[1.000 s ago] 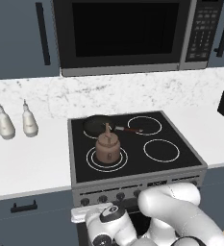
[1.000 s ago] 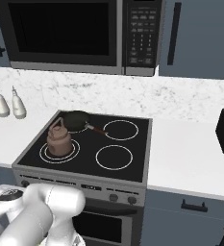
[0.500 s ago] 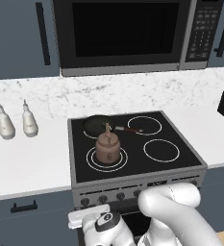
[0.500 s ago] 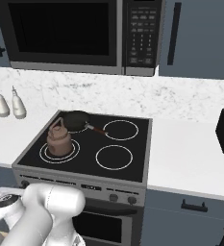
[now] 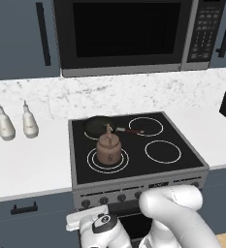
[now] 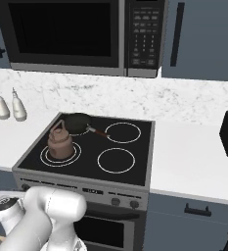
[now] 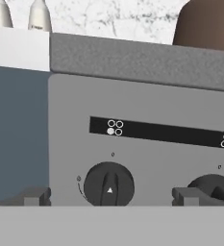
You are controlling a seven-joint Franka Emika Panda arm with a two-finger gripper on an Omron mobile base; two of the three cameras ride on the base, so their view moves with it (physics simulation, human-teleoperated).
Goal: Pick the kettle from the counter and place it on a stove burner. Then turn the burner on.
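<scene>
Sitting on the front-left burner (image 5: 92, 160), the kettle (image 5: 108, 149) is already off the counter (image 5: 27, 160) and squarely inside the double white rings, upright, handle arched over its lid; in the right base view it stands at the same spot (image 6: 60, 143), just in front of the black pan (image 6: 77, 122) on the rear-left ring. So the placing looks done, and the step in hand is judged to be turning the burner on. The arm is folded low in front of the stove, its wrist down by the control panel, and the hand camera looks straight at the stove's front face: a black knob (image 7: 108, 184) lies between the two finger tips (image 7: 32, 196), with a second knob (image 7: 214, 187) off to the right. Above the near knob, a small four-dot mark (image 7: 115, 127) has its lower-left dot filled, which suggests this knob governs the front-left burner, the one under the kettle. The fingers stand wide apart, holding nothing, one tip on either side of the knob and seemingly short of touching it. Next, the hand likely needs to advance until the tips straddle the knob, close on it, and twist. Two white bottles (image 5: 16, 123) stand on the counter left of the stove, well apart from all this.
</scene>
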